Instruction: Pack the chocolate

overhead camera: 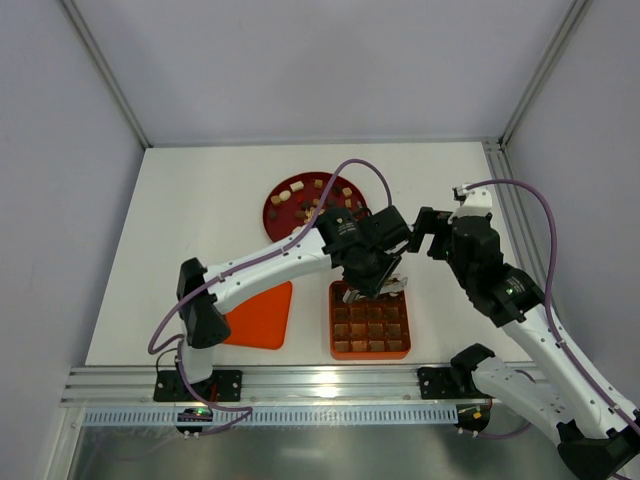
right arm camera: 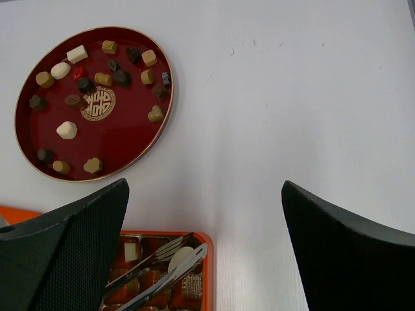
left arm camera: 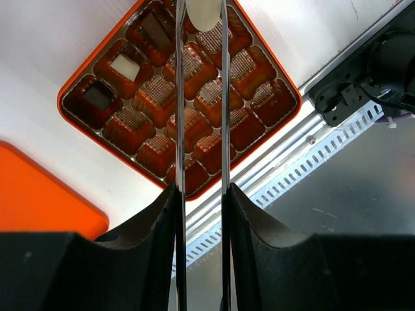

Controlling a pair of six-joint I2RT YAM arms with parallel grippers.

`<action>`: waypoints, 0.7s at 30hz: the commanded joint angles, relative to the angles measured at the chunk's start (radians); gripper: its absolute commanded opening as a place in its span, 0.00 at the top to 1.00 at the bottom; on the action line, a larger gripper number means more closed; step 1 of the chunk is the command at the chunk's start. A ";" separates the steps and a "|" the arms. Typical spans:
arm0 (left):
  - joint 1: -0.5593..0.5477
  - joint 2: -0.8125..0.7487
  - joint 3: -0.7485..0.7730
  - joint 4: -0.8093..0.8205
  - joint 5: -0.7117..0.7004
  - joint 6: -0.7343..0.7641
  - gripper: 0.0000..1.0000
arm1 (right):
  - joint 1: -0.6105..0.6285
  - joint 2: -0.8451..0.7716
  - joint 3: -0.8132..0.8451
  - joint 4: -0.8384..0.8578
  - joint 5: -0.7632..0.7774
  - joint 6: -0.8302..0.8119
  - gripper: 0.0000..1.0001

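White tabletop [overhead camera: 200,220], grey walls [overhead camera: 300,60]; left gripper [left arm camera: 201,189] clamps tongs [left arm camera: 179,97] pinching cream chocolate [left arm camera: 202,13], right gripper [right arm camera: 204,188] gapes empty.

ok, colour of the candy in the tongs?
Cream: oval candy piece in the metal tongs; left wrist view.

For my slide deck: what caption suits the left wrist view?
Left gripper squeezes tongs, holding a cream chocolate over the orange-red gridded tray.

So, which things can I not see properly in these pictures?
Top view: the left gripper covers the tray's far cells.
Left wrist view: the top edge cuts the cream chocolate in the tongs.
Right wrist view: the bottom edge cuts off most of the tray.
Top view: chocolates on the red plate are too small to sort.
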 commanded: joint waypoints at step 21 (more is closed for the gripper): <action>0.009 -0.037 0.048 0.013 -0.050 0.018 0.62 | 0.001 -0.006 0.031 0.015 0.004 0.003 0.00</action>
